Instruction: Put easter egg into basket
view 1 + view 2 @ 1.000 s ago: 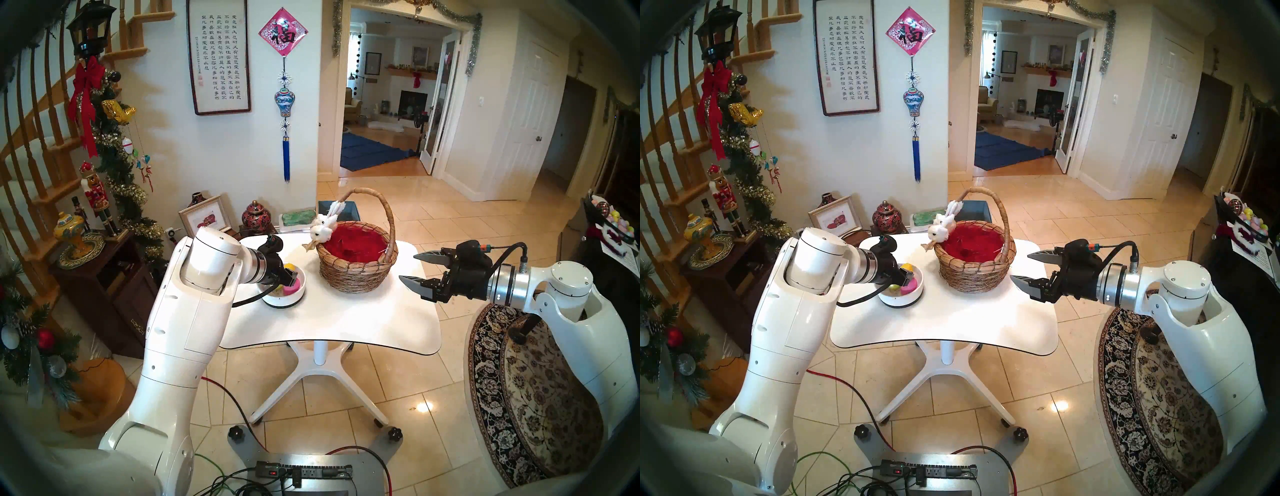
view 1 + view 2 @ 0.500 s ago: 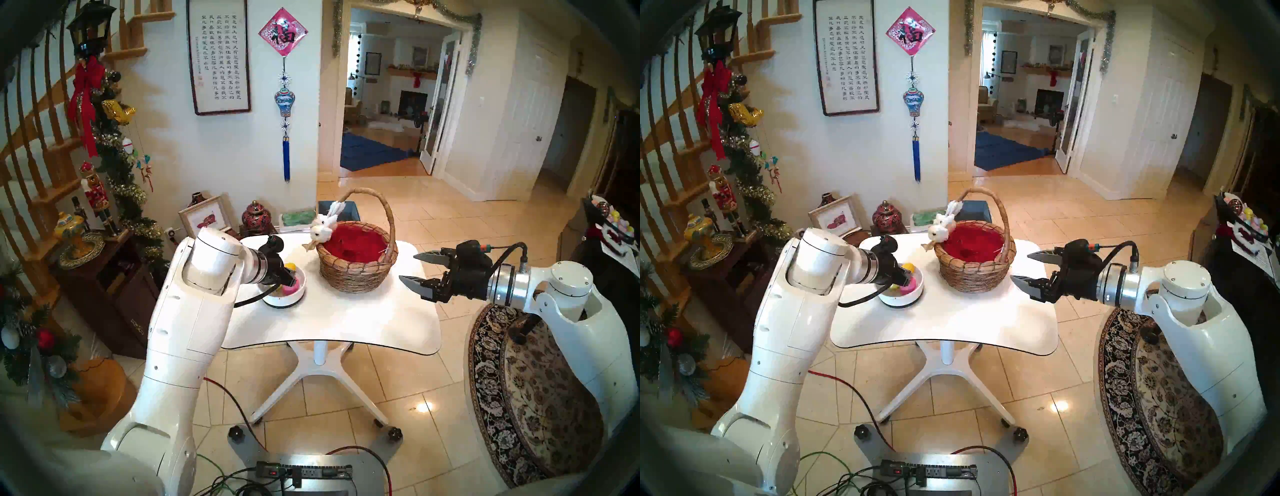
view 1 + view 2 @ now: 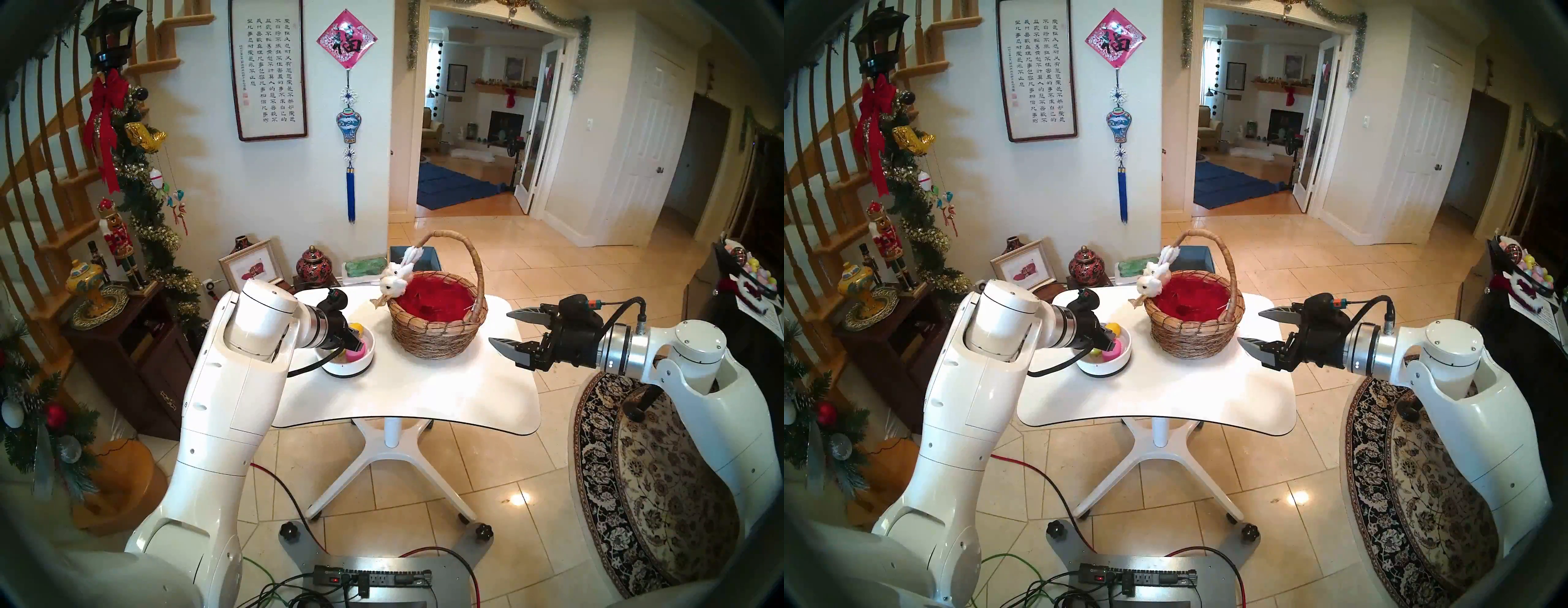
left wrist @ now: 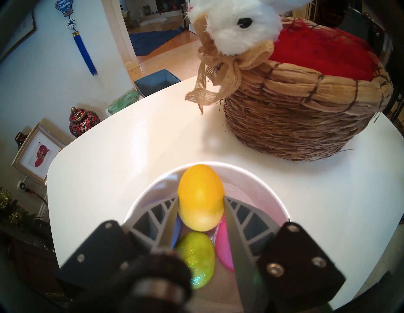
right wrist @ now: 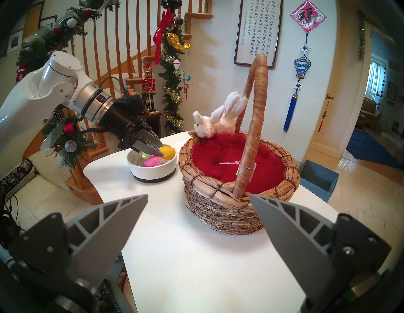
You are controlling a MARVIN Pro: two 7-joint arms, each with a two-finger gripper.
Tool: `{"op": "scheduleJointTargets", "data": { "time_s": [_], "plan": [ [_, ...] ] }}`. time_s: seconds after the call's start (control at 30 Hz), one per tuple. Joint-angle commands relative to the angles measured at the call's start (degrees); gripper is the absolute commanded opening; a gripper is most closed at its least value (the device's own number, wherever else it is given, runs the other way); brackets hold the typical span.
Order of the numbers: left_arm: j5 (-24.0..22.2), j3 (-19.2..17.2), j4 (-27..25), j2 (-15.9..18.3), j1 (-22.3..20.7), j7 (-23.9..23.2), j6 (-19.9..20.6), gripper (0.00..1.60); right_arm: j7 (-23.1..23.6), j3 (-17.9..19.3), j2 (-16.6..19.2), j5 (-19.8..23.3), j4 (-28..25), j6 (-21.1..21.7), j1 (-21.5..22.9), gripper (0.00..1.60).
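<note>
A tan wicker basket (image 3: 432,335) with a tall handle, red lining and a white plush bunny (image 3: 396,280) on its rim stands at the back of the white table (image 3: 407,395). Left of it, a shallow white bowl (image 3: 354,367) holds several plastic eggs. My left gripper (image 4: 201,204) is inside the bowl, closing on a yellow egg (image 4: 201,196) that sits between its fingers (image 4: 230,209), above a green glitter egg (image 4: 196,260) and a pink egg (image 4: 225,247). My right gripper (image 3: 507,329) is open and empty, level with the basket's right side.
The right wrist view shows the basket handle (image 5: 254,122) arching over the red lining, with the bowl (image 5: 153,170) to its left. A blue bin (image 3: 418,254) sits on the floor behind the table. A dark side cabinet (image 3: 127,352) with ornaments stands to the left.
The left arm has stayed in place at the bowl while its gripper closes. The right arm, the basket and the bowl have not moved.
</note>
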Motion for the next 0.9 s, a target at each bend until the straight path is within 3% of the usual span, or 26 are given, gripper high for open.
{"op": "scheduleJointTargets", "data": {
  "time_s": [0.0,0.07,0.3,0.87],
  "plan": [
    [0.06,-0.29,-0.62,-0.21,-0.50,-6.29,-0.12,0.08,0.06,0.32,0.18,-0.04,-0.09,-0.09,-0.03,1.60],
    [-0.73,-0.40,-1.13,-0.08,-0.41,-5.58,-0.12,0.00,0.05,0.31,0.18,-0.03,-0.09,-0.09,-0.03,1.60],
    [-1.15,-1.52,-2.67,-0.33,-0.59,-6.61,-0.12,0.00,0.04,0.29,0.20,-0.01,-0.08,-0.10,-0.03,1.60],
    [-8.68,-1.79,-8.78,3.48,0.48,-6.04,-0.12,0.14,0.00,0.25,0.24,0.04,-0.07,-0.12,-0.01,1.60]
  ]
}}
